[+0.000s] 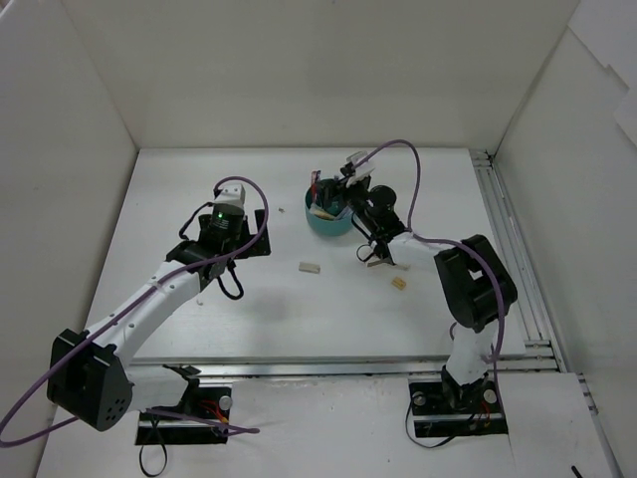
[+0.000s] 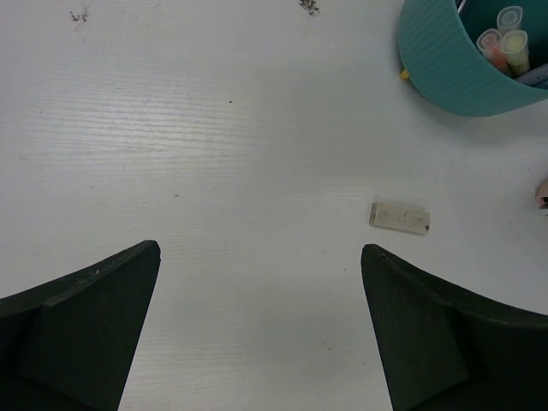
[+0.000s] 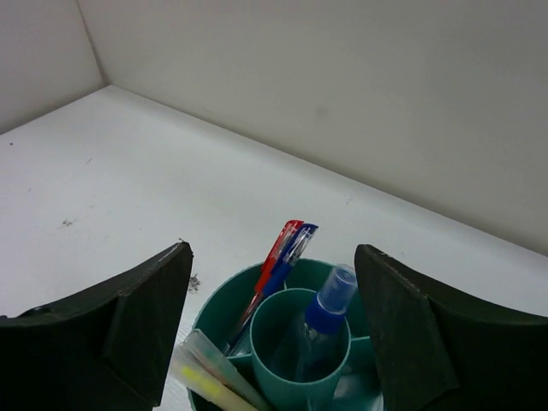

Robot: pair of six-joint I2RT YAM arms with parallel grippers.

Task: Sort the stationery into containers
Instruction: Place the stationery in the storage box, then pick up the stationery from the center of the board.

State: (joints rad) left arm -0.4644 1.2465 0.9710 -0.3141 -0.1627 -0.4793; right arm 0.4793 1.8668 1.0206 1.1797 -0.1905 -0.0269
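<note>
The teal organizer (image 1: 328, 217) stands at the back middle of the table. In the right wrist view the organizer (image 3: 224, 306) holds a red pen (image 3: 280, 247), a blue pen (image 3: 298, 244), pale highlighters (image 3: 211, 377) and, in its centre cup, a clear bottle with a blue cap (image 3: 327, 308). My right gripper (image 3: 274, 250) is open and empty, just above it (image 1: 343, 189). A beige eraser (image 1: 309, 267) lies on the table, in front and to the right of my left gripper (image 2: 261, 248) in its own view (image 2: 400, 217). My left gripper (image 1: 247, 239) is open and empty. A second eraser (image 1: 399, 283) lies near the right arm.
White walls enclose the table on three sides. A metal rail (image 1: 513, 259) runs along the right edge. A small pale scrap (image 1: 282, 210) lies left of the organizer. Purple cables loop over both arms.
</note>
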